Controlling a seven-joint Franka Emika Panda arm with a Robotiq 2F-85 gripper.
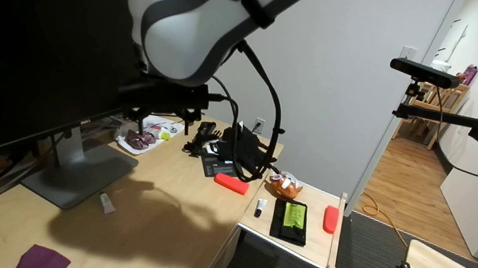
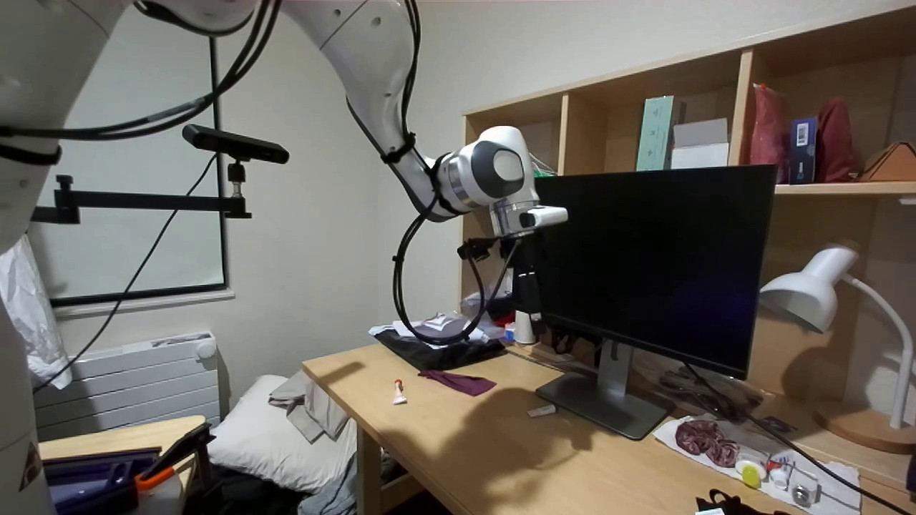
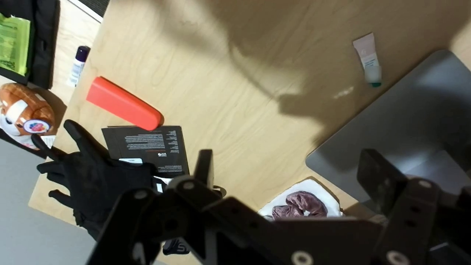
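Gripper [image 3: 289, 163] open, its two dark fingers [image 3: 203, 167] standing wide apart, hanging in the air over the desk [image 1: 145, 230], in front of the black monitor [image 1: 33, 56]. Nearest to it, seen between the fingers in the wrist view, purplish scrunchies [image 3: 308, 203] lie on a white tray [image 3: 321, 190] among other small items [image 2: 780, 476]. Next to the tray comes the monitor's grey base plate [image 3: 386, 117], and just beside its edge a small pale tube [image 3: 368, 55] lies flat on the desk. On the opposite side, a black glove [image 3: 106, 180] partly covers a dark printed card [image 3: 147, 143], and a red case [image 3: 125, 103] overlaps that card's edge in the wrist view. Beyond the edge of the desk, in an exterior view, a pale wooden shelf [image 1: 318, 205] bears a brown plush toy [image 1: 286, 185], a white tube [image 1: 260, 207] with a dark end, a black pouch [image 1: 276, 226] under a bright green packet [image 1: 294, 215], and another red case [image 1: 330, 218]. Toward the end away from that shelf, a purple cloth [image 2: 461, 383] and a red-capped tube [image 2: 399, 393] lie near a black bag [image 2: 411, 350] topped with papers [image 2: 438, 321]. A white lamp [image 2: 801, 293] stands near the tray, beside the monitor
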